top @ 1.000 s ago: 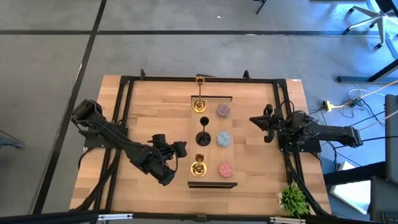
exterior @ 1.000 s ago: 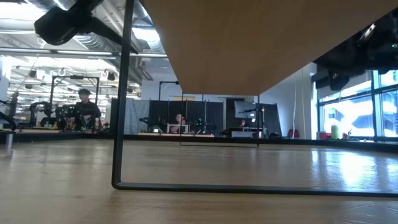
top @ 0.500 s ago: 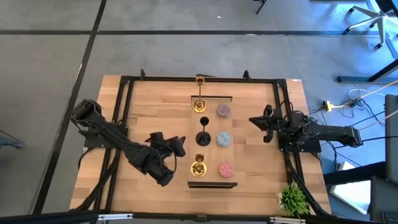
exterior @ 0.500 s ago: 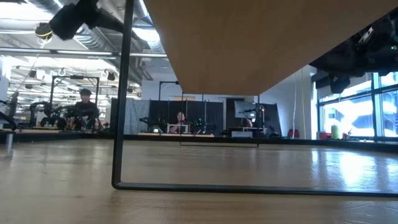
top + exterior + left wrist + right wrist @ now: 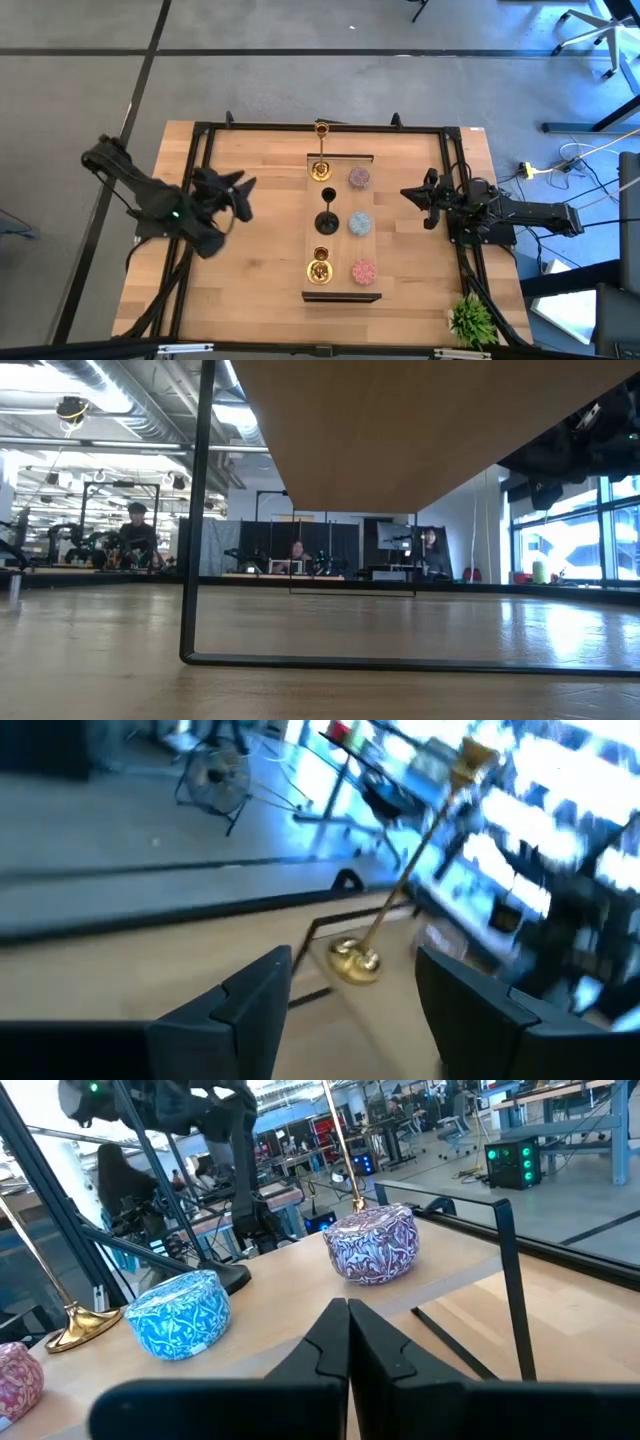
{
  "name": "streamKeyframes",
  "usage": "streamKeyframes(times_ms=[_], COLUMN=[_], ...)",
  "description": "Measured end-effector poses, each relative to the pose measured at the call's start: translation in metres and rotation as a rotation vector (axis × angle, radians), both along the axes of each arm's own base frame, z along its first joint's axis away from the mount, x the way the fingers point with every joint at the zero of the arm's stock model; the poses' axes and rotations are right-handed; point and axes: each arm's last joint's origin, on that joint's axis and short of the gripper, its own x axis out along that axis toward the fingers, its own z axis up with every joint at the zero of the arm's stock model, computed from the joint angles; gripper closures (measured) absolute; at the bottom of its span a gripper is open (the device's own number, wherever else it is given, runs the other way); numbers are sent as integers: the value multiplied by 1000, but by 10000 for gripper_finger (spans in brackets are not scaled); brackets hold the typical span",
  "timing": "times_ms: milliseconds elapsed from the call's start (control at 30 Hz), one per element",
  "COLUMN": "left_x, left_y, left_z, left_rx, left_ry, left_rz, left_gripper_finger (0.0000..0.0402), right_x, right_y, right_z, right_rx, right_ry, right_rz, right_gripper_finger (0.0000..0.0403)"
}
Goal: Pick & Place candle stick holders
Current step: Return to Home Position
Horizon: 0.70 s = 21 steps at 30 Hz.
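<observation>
Wooden table (image 5: 260, 150) with a black frame. At its centre stands a low wooden shelf (image 5: 341, 247) on thin black legs. The shelf carries two rows:

- **First row:** tall gold holder (image 5: 321, 150), black holder (image 5: 327, 221), tall gold holder (image 5: 320, 269).
- **Second row:** mauve candle (image 5: 359, 178), light-blue candle (image 5: 360, 224), pink candle (image 5: 363, 270).

A green plant (image 5: 470, 320) sits, apparently on the tabletop, at one corner.

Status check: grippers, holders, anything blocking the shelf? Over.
Left gripper open, empty, left of shelf. Right gripper shut, empty, right of it. Three candle stick holders standing on shelf. Nothing in the way.
</observation>
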Motion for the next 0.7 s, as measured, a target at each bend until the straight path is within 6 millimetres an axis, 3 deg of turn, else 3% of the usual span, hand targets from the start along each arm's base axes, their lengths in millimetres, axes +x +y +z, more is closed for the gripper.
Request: streamKeyframes(times_ms=[167,333,700], left_x=[-26,-44,-50], left_y=[5,11,17], left_z=[15,25,27], left_rx=[169,286,325], left_ry=[238,261,293], left_rz=[-207,-256,-253], left_gripper_finger=[191,192,192], right_x=[0,0,0], right_y=[0,0,0], right_z=[0,0,0], right_rx=[0,0,0], right_ry=[0,0,0], right_rz=[0,0,0], right_gripper_finger=[402,402,402])
